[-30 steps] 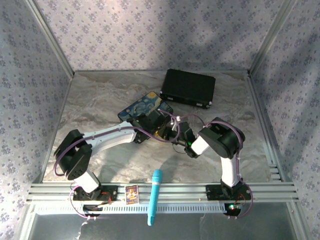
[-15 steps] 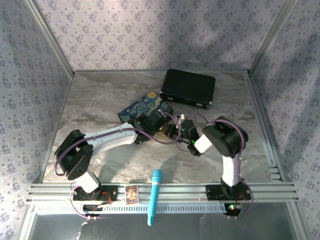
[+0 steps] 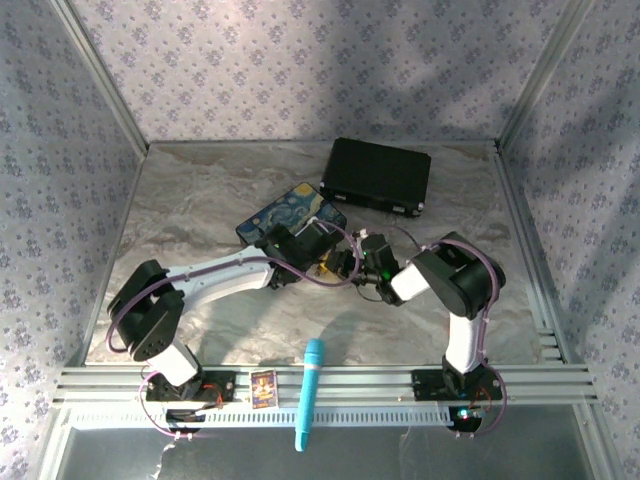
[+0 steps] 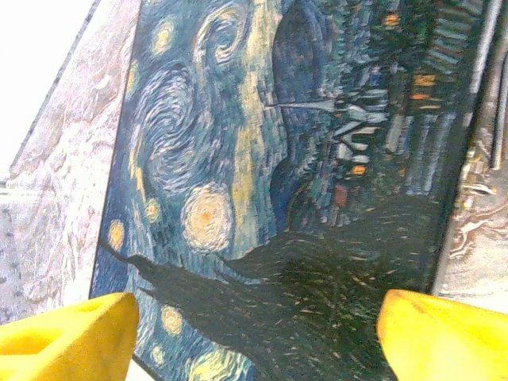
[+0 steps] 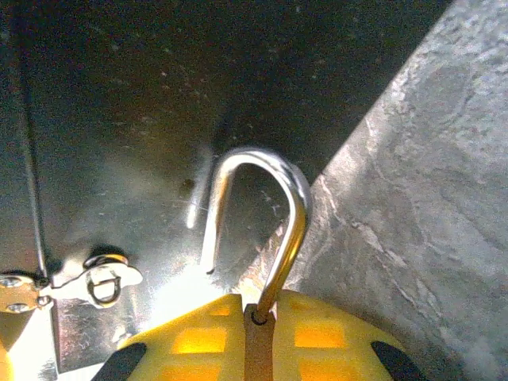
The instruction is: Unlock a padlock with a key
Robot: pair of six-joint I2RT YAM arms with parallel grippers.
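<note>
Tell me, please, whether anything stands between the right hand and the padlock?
Nothing visible does. The right hand holds the padlock between its yellow fingers. The silver shackle sticks out ahead of them, with one end free.
</note>
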